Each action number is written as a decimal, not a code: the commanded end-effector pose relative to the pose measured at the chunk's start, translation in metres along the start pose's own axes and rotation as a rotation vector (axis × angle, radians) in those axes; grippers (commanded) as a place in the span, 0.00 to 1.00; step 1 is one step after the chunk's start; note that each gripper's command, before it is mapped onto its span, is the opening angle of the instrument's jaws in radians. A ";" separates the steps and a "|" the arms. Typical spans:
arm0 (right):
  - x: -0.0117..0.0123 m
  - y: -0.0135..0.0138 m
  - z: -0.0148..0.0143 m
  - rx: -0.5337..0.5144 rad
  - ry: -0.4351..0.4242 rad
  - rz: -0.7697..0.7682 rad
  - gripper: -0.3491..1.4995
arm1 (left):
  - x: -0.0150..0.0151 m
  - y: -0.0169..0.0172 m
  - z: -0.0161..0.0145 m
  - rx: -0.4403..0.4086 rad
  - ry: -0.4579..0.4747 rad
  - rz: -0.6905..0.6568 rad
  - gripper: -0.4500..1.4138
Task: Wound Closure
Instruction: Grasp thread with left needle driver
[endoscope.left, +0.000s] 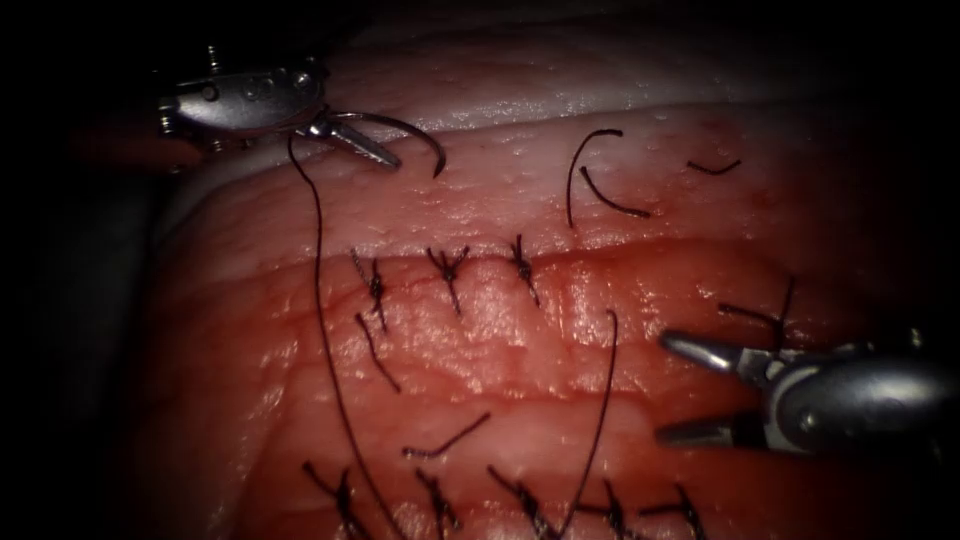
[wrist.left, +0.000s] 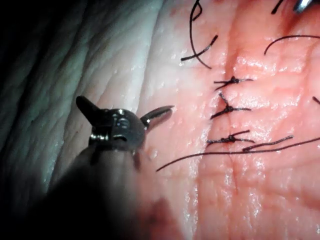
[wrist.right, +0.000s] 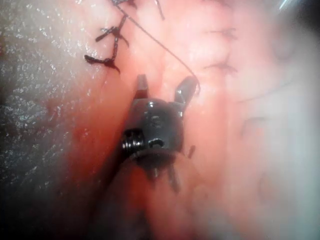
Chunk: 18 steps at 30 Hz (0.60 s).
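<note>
Nearest the endoscope, a row of knotted stitches (endoscope.left: 520, 498) crosses the tissue (endoscope.left: 700, 150); a second strand (endoscope.left: 600, 400) rises from this row and ends free just left of the right tool.

The right needle driver (endoscope.left: 675, 390) hangs over the right part of the tissue, between the two stitch rows; its jaws stand wide apart and hold nothing; the right wrist view confirms the same tool (wrist.right: 162, 87) with both jaws spread and empty, a strand passing close by one jaw tip without being gripped.

A short cut end of thread (endoscope.left: 445, 438) lies loose on the tissue at mid-depth; the long thread (endoscope.left: 325, 330) runs from the near edge up the left side to the left tool's wrist.

The far row of stitches (endoscope.left: 450, 268) closes the cut; three knots are visible there.

Beyond that row, towards the left, the curved needle (endoscope.left: 415, 135) arcs out from beside the root of the left needle driver's (endoscope.left: 370, 148) jaw; its whole visible curve lies on the tissue, point directed down; contact with the jaw cannot be confirmed.

In the left wrist view the left tool's (wrist.left: 125, 107) jaws stand spread wide with nothing between them.

Farthest back, further cut ends (endoscope.left: 600, 190) lie on the pale tissue.
</note>
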 end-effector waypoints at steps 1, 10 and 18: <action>-0.0002 -0.0004 0.0009 0.000 0.002 0.000 0.74 | 0.0001 -0.0004 0.0002 -0.008 0.005 0.021 0.78; -0.0002 -0.0005 0.0009 -0.001 0.002 0.005 0.72 | -0.0010 0.0016 -0.0053 -0.110 -0.064 0.253 0.58; -0.0003 -0.0005 0.0013 -0.003 0.000 0.011 0.73 | -0.0014 0.0054 -0.0071 -0.249 -0.038 0.456 0.58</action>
